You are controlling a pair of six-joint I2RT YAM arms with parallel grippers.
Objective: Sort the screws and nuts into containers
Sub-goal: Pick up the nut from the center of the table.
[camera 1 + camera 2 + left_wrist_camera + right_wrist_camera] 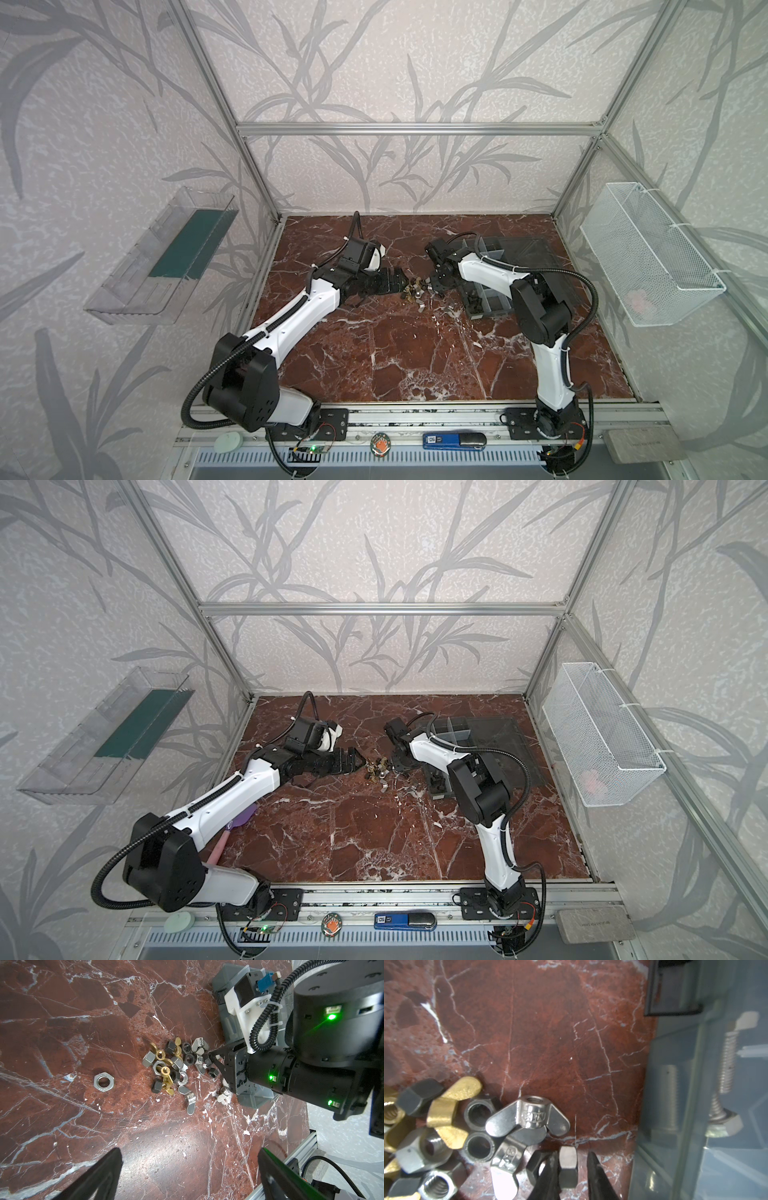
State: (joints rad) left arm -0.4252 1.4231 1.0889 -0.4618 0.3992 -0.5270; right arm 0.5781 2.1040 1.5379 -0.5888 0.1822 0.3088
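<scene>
Nuts [415, 289] lie heaped at mid-frame in both top views, just left of the organizer box [496, 297]. The right gripper [573, 1155] stands narrow around a silver hex nut [568, 1167], with one finger touching it. A dark nut [534, 1164] crowds that finger, so it could get dragged along, or the hex nut could squirt free. The left gripper [189, 1150] gapes wide, empty.
</scene>
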